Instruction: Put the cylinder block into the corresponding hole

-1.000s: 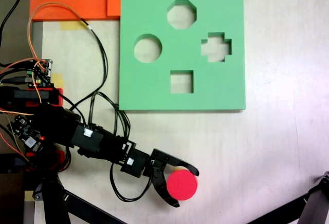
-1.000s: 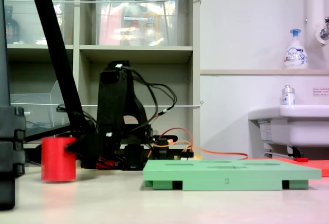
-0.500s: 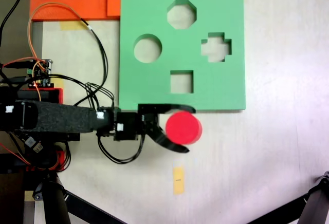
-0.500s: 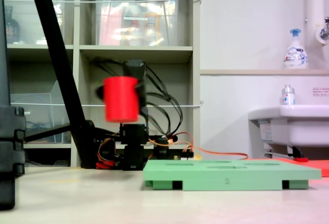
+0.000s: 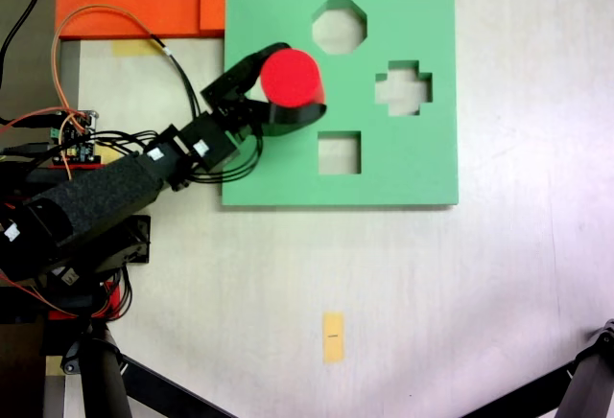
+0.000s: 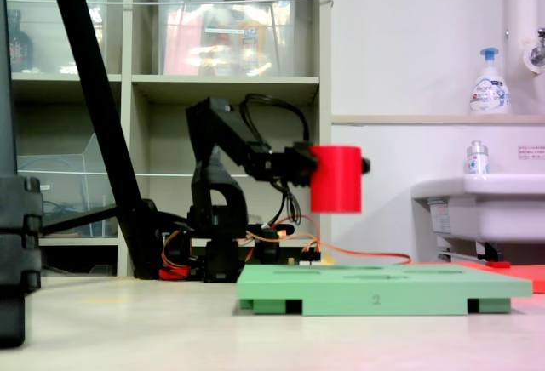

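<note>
A bright red cylinder block [image 5: 291, 77] [image 6: 335, 178] hangs upright in the tool's [image 5: 278, 92] clamped jaws, well above the green foam board [image 5: 403, 164] [image 6: 383, 288]. In the first exterior view it covers the board's round hole, which is hidden beneath it.

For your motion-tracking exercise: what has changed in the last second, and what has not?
The gripper, shut on the cylinder, lifted it off the table and carried it over the board, above the round hole. In the second exterior view it hangs well clear of the board. The board stayed put.
</note>
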